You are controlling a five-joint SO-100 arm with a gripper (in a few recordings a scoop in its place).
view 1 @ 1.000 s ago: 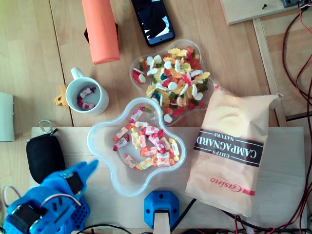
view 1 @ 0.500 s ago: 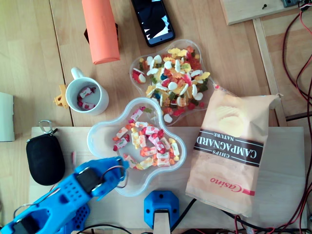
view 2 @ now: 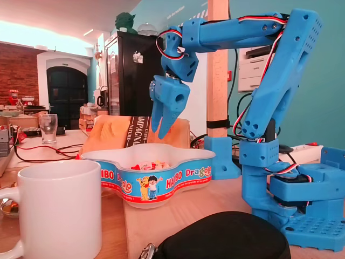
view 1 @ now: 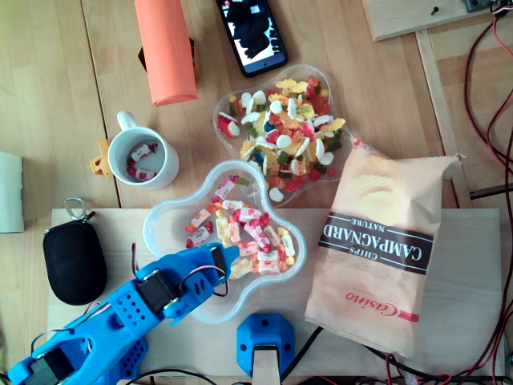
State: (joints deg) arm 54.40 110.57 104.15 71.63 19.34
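Note:
My blue gripper [view 1: 223, 257] hangs over the near-left part of a clear flower-shaped bowl [view 1: 160, 233] that holds several wrapped candies [view 1: 248, 237]. In the fixed view the gripper [view 2: 161, 132] points down at a slant a little above the bowl's rim [view 2: 161, 175]. Its fingers are part open and I see nothing between them. A second clear bowl [view 1: 227, 108], full of mixed gummies [view 1: 280, 120], touches the first at its far right. A white mug [view 1: 144, 158] with a few wrapped candies inside stands to the left of both bowls.
A bag of crisps [view 1: 385, 249] lies right of the bowls. A black pouch [view 1: 72, 261] sits left of the arm, near the mug [view 2: 54, 210]. An orange cylinder [view 1: 164, 48] and a phone [view 1: 251, 32] lie at the far edge. A blue mount [view 1: 264, 337] stands at the front.
The arm has swung right from beside the black pouch, and the gripper now hangs over the candy bowl's near-left part.

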